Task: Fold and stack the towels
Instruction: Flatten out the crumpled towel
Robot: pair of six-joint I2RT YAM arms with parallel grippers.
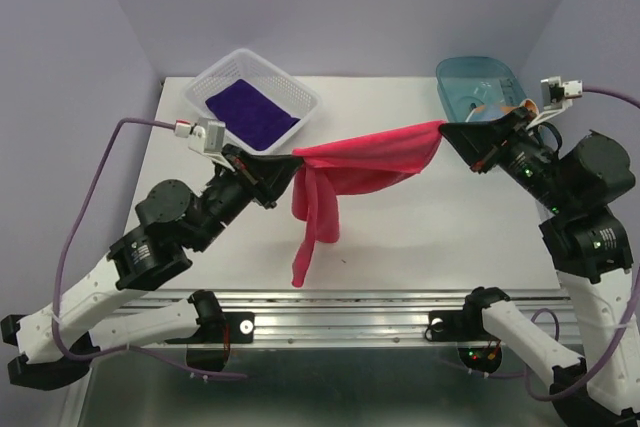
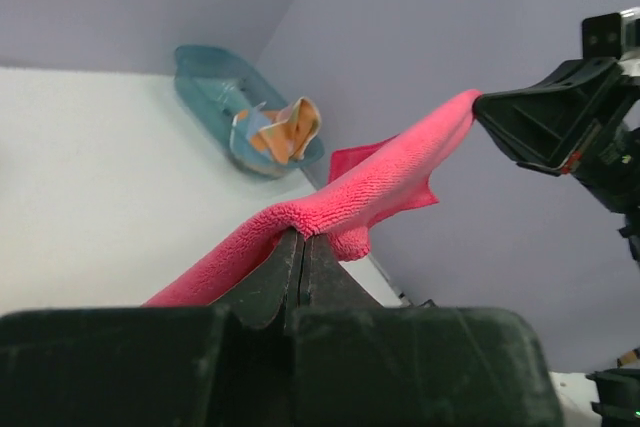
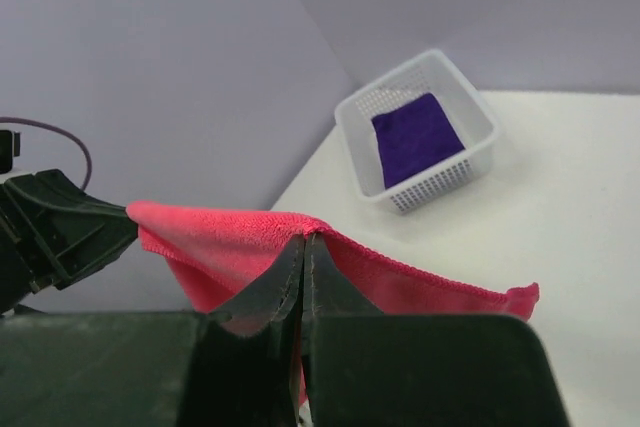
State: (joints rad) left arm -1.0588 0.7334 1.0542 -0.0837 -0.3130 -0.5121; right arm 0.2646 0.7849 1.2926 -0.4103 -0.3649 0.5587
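- Middle of the top view: the pink-red towel (image 1: 360, 162) hangs stretched above the table (image 1: 420, 227), with one bunched tail drooping clear of the surface.
- The left gripper (image 1: 283, 169) is clenched on its left end and the right gripper (image 1: 447, 128) on its right end.
- Upper left: the white basket (image 1: 303, 95) holds the dark purple towel (image 1: 250, 110), lying flat and seemingly folded.
- Upper right: the blue tub (image 1: 478, 69) holds the orange towel (image 2: 285, 132), crumpled.
- Judged progress: early. The pink-red towel is unfolded, the orange one untouched, and nothing is stacked.
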